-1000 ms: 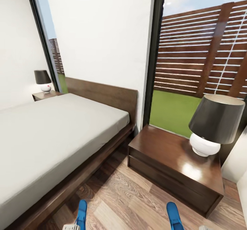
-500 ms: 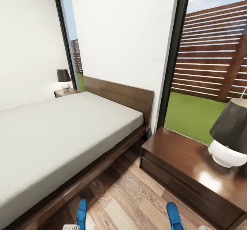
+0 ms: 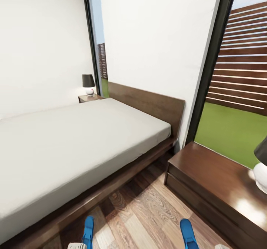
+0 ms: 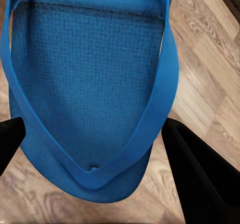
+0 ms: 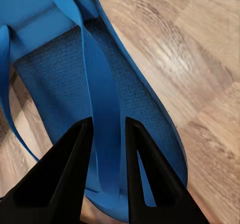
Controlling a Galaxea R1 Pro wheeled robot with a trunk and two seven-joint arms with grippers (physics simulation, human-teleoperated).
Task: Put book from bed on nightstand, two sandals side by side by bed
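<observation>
From the head camera I see the bed (image 3: 74, 145) at left and a nightstand (image 3: 218, 182) at right, with open wood floor (image 3: 144, 212) between their edges. Two sandals show at the lower edge: left sandal (image 3: 88, 231), right sandal (image 3: 187, 232).

At the left wrist, the left end effector (image 4: 95, 149) has its fingers (image 4: 200, 174) wide around the left sandal (image 4: 90, 83); whether it clamps, I cannot tell.

At the right wrist, the right end effector (image 5: 107, 149) is clenched on the strap of the right sandal (image 5: 60, 78).

Bright, even daylight from the windows (image 3: 237, 93), glare on the glossy nightstand (image 3: 222, 182), wide-angle stretching at edges.
</observation>
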